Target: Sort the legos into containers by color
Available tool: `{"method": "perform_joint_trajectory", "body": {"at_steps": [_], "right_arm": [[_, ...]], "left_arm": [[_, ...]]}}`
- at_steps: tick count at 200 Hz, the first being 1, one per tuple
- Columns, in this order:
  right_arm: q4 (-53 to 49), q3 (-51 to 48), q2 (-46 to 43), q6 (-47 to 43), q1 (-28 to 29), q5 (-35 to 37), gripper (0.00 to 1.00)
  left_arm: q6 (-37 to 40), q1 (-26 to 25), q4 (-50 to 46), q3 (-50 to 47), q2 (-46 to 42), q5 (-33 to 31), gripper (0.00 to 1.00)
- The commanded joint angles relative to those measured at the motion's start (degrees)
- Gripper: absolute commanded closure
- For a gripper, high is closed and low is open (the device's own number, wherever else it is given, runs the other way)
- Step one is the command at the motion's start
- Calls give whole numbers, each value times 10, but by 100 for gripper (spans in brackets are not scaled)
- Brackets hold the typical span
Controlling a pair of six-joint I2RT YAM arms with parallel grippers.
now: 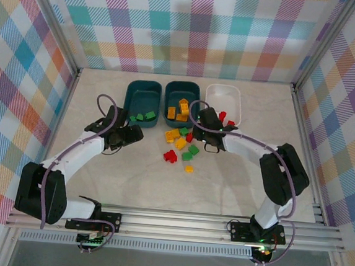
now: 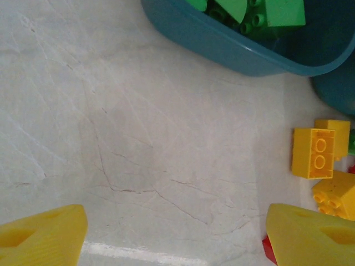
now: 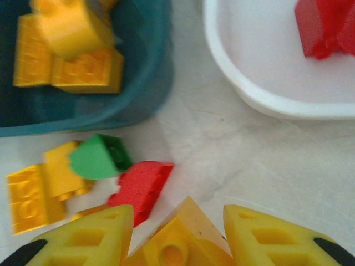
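Teal, teal and white from above: viewing the containers (image 1: pixel 128 97) lined along the far side, with loose legos (image 1: pixel 180 147) lying just before them. Reaching over that pile with the right gripper (image 1: pixel 201 135), elbow bent, sitting just short of the middle teal bin (image 1: pixel 181 90), nearer to it than the left gripper (image 1: pixel 134 134). Hovering over bare table (image 2: pixel 138 138) on the left wrist, fingers (image 2: pixel 44 238) spread wide, left teal bin (image 2: pixel 233 50) ahead. Pinching a yellow brick (image 3: pixel 177 244) on the right wrist, yellow-filled bin lying ahead-left, white bin (image 3: pixel 238 83) ahead-right; likely needing a short forward-left carry.
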Motion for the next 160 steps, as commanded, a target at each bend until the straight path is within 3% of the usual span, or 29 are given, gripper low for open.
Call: {"method": "perform_joint_trajectory", "body": {"at_steps": [1,40,92,125,160], "right_arm": [[2,49,-4,-36,11,-8,65],[20,189,115,-105,11,-74,65],[-35,347,244,-126,10,-88,61],[-40,350,218,-139,11,-84,37],[-13,258,110,-133,21,-71,32]], "left_arm": [[-14,-3,22,-21,-4,0,16],[-27,-3,40,-64,-3,9,16],[-29,-3,42,-85,-9,35,15],[-27,-6,49,-84,-3,54,14],[-30,-34,64,-81,9,58,14]]}}
